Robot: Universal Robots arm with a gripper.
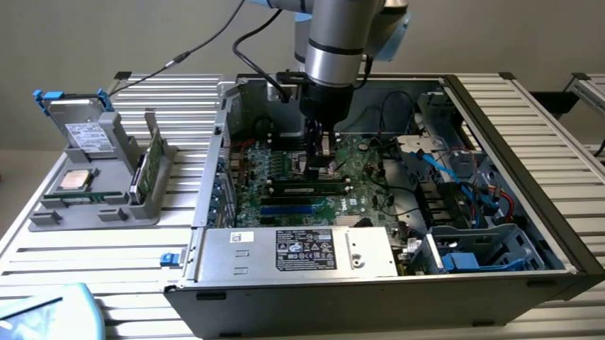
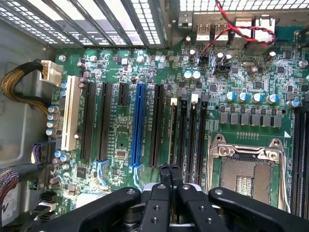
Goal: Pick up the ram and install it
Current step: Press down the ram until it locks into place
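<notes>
A ram (image 1: 307,188) stands upright in a slot of the green motherboard (image 1: 263,164) inside the open computer case, its black chips facing the front. In the wrist view that ram (image 2: 173,130) runs edge-on as a thin strip between the black slots. My gripper (image 1: 322,164) hangs straight down over about the middle of the stick. Its black fingers (image 2: 164,175) are pressed together with nothing between them, right over the strip's middle in the wrist view, where my gripper (image 2: 170,169) stands. Whether the tips touch the stick I cannot tell.
A grey holder (image 1: 95,209) at the exterior view's left carries another green stick (image 1: 151,161), a square silver processor (image 1: 76,180) and a grey drive with blue tabs (image 1: 83,127). The case's power supply (image 1: 297,251), blue and red cables (image 1: 472,188) and an empty processor socket (image 2: 246,174) surround the slots.
</notes>
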